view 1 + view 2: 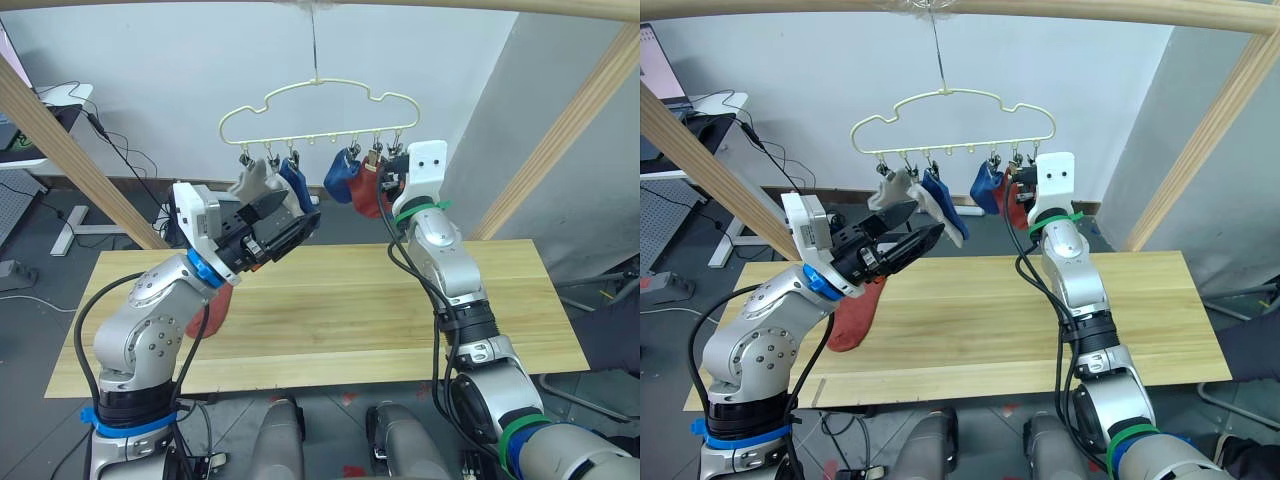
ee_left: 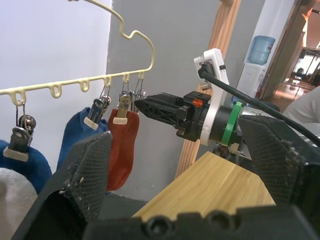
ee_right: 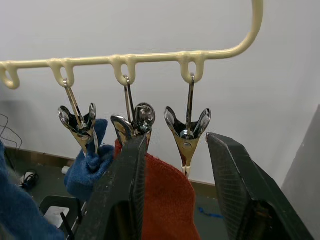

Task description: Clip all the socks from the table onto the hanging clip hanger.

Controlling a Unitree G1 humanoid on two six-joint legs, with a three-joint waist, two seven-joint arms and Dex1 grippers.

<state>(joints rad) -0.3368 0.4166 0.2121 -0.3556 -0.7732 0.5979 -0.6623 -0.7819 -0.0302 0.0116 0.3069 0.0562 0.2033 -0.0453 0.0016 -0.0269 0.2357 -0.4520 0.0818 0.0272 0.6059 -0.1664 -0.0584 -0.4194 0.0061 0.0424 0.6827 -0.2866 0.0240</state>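
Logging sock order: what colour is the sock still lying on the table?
Rust-red sock on the table; clearest in the right eye view.

I am seeing my right gripper (image 1: 1017, 180) reaching the clip hanger (image 1: 952, 122) at twelve o'clock; a rust-red sock (image 1: 855, 315) is lying on the table (image 1: 970, 320).

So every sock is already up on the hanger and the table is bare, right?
Not quite. One rust-red sock is not on the clip hanger; it lies at the table's left end, under the left arm, in the right eye view.
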